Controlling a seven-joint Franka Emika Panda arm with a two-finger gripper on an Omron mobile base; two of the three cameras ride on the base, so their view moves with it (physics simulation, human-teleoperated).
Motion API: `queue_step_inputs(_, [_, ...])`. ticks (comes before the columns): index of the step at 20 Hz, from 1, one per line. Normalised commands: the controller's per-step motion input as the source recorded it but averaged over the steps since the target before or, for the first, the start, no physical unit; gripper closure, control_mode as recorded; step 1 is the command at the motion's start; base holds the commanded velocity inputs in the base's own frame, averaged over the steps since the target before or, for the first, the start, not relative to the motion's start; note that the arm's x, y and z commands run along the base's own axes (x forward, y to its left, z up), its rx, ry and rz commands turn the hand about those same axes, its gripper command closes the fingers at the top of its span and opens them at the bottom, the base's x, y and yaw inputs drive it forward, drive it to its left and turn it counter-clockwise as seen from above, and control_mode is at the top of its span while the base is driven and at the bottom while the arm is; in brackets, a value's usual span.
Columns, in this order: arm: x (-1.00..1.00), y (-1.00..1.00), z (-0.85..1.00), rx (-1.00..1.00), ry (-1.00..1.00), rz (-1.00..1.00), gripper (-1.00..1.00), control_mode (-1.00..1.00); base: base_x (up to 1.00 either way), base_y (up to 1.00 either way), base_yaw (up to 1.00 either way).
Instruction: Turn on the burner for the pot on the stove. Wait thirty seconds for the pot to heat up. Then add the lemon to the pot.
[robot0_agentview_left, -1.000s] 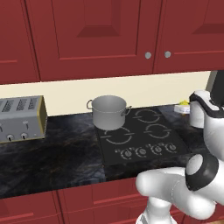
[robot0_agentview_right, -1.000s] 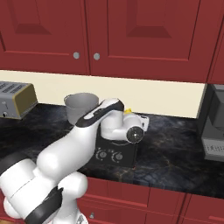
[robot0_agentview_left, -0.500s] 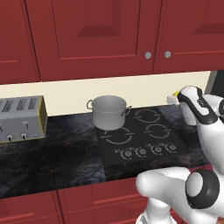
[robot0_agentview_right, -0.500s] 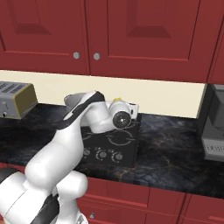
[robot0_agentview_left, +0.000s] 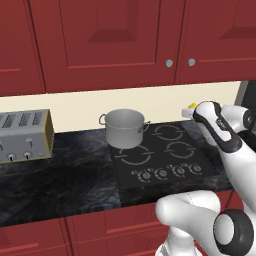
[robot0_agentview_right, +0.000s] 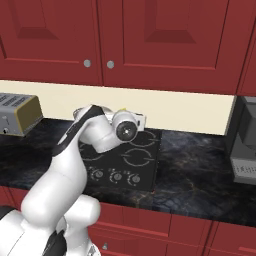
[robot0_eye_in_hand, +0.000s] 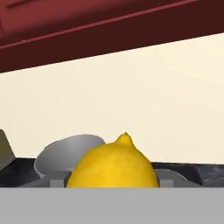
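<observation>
We carry lemon (robot0_eye_in_hand: 112, 164) at hand, well right of pot (robot0_agentview_left: 124, 128); fingers hidden, so grip state unclear. Pot sits on stove (robot0_agentview_left: 165, 167), back-left ring. Risks, we judge: lemon slipping mid-swing, or wrist clipping pot rim and shoving pot off burner.

The pot (robot0_agentview_left: 124, 128) looks like brushed grey steel with a dull sheen, and the toaster (robot0_agentview_left: 24, 136) beside it is a similar silvery metal with a yellowish side. The stove (robot0_agentview_left: 159, 156) is smooth black glass marked with white rings, set in a surface (robot0_agentview_left: 55, 175) of dark, polished, veined stone. The lemon (robot0_eye_in_hand: 113, 167) has bright yellow, faintly dimpled matt skin, and the cabinets (robot0_agentview_left: 105, 45) are smooth red-painted wood.
</observation>
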Motion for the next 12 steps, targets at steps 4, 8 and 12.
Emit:
queue_step_inputs(4, [0.0, 0.44, 0.2, 0.0, -0.03, 0.02, 1.0, -1.0, 0.0, 0.0, 0.0])
queue_step_inputs(8, [0.0, 0.51, 0.02, 0.0, 0.0, 0.03, 1.0, -1.0, 0.0, 0.0, 0.0])
queue_step_inputs(12, [0.0, 0.5, 0.0, 0.0, 0.01, 0.04, 1.0, -1.0, 0.0, 0.0, 0.0])
